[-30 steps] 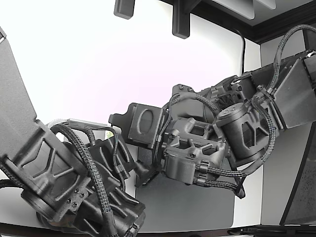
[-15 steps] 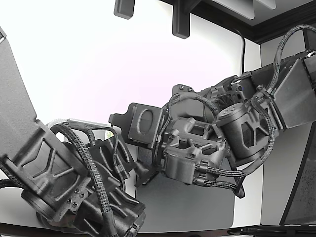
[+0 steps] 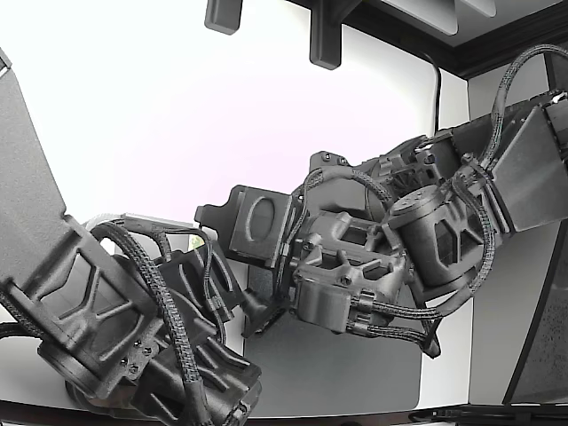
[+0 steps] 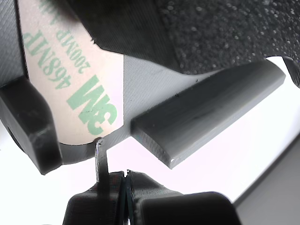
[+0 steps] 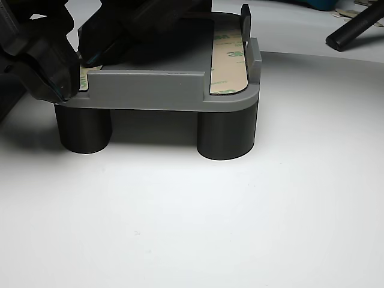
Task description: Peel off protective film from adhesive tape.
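In the exterior view, two dark arms crowded over a grey mat [image 3: 355, 373]. In the wrist view, the gripper [image 4: 125, 180] was shut, with a thin pick on one finger at the tape strip's [image 4: 79, 89] edge. In the other view, the grey fixture [image 5: 156, 90] carried a second strip [image 5: 229, 63] along its right-hand edge.
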Robot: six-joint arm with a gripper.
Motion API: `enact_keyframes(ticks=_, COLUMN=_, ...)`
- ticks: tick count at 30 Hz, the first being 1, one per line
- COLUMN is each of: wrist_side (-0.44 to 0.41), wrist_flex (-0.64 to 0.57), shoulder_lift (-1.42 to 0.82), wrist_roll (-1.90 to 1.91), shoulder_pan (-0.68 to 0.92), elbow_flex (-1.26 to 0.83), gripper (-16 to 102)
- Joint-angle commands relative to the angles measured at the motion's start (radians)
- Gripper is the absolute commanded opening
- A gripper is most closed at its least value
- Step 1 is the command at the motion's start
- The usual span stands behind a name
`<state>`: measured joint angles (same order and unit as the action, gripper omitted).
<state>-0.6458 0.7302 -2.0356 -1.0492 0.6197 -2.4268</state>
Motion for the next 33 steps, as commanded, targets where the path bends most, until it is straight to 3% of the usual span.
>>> enact_keyframes(ticks=1, wrist_side=-0.003, wrist_flex=-0.002, shoulder_lift=-0.014, wrist_roll=0.003, shoulder_pan=-0.006, elbow_flex=0.031, gripper=-10)
enact_keyframes(ticks=33, wrist_side=-0.009, wrist_flex=-0.008, shoulder_lift=-0.02, wrist_roll=-0.008, shoulder_pan=-0.006, elbow_flex=0.023, gripper=-10)
